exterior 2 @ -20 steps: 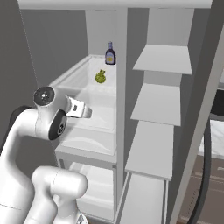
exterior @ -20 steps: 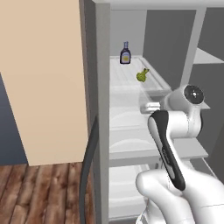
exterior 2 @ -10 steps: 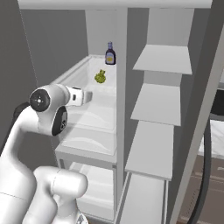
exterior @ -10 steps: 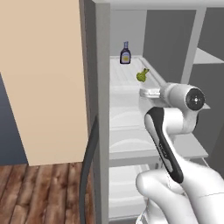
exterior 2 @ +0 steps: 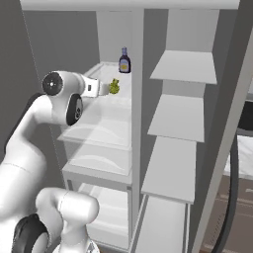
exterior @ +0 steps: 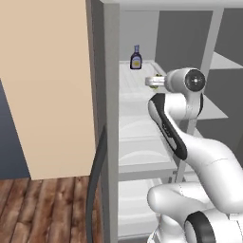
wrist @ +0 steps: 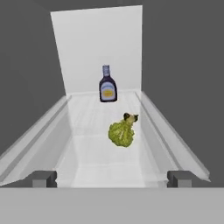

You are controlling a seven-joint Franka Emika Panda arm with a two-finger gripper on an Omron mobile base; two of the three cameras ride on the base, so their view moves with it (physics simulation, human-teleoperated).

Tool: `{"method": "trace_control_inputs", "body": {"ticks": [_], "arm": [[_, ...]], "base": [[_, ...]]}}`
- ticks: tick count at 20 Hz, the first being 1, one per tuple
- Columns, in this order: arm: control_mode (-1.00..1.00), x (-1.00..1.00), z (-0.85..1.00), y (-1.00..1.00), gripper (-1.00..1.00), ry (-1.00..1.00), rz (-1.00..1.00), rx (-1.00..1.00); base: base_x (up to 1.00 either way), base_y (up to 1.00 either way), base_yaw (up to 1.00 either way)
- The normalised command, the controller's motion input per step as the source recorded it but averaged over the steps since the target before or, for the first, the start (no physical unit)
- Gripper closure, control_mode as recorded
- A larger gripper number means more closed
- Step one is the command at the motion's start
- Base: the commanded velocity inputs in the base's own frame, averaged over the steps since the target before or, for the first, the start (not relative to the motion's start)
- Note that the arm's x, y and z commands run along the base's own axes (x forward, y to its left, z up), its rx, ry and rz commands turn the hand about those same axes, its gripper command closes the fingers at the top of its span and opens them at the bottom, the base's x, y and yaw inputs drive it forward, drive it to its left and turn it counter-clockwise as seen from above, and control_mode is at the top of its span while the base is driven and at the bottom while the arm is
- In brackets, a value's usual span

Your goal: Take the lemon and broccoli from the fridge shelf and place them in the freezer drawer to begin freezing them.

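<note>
- Since a second ago, the arm has lifted and reached forward, so the claw (wrist: pixel 111 178) now points straight along the fridge shelf (wrist: pixel 92 162).
- Broccoli (wrist: pixel 121 132) sits in the middle of the shelf, at 12 o'clock from the claw and a bit toward 1 o'clock, near but not touching.
- A small yellowish bump (wrist: pixel 130 117) peeks out just behind the broccoli's head; it is the broccoli's own stalk, and no lemon is in sight.
- Behind the broccoli, at 12 o'clock by the back wall, stands a dark bottle (wrist: pixel 107 85).
- The claw's two tips are wide apart and hold nothing.
- What could go wrong: the broccoli is round and bumpy, so a push from one tip could roll it back into the bottle.
- If the claw goes in off-centre, a tip might bump the raised shelf edge at 3 o'clock.
- Closing too early would pinch air and nudge the broccoli away.
</note>
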Motion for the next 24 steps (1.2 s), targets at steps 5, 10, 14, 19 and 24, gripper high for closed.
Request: {"method": "trace_control_inputs", "body": {"ticks": [5, 10, 14, 19, 24], "arm": [[-1.0, 0.38, 0.0, -0.1, -1.0, 0.08, -0.01, 0.0], [-1.0, 0.27, -0.07, -0.14, -1.0, 0.04, -0.02, 0.0], [-1.0, 0.11, -0.13, -0.11, -1.0, 0.0, -0.01, 0.0], [-1.0, 0.18, -0.12, -0.02, -1.0, 0.05, 0.0, 0.0], [-1.0, 0.31, -0.09, 0.0, -1.0, 0.12, 0.0, 0.0]], "base": [[0.0, 0.0, 0.0], [0.0, 0.0, 0.0], [0.0, 0.0, 0.0], [0.0, 0.0, 0.0], [0.0, 0.0, 0.0]]}}
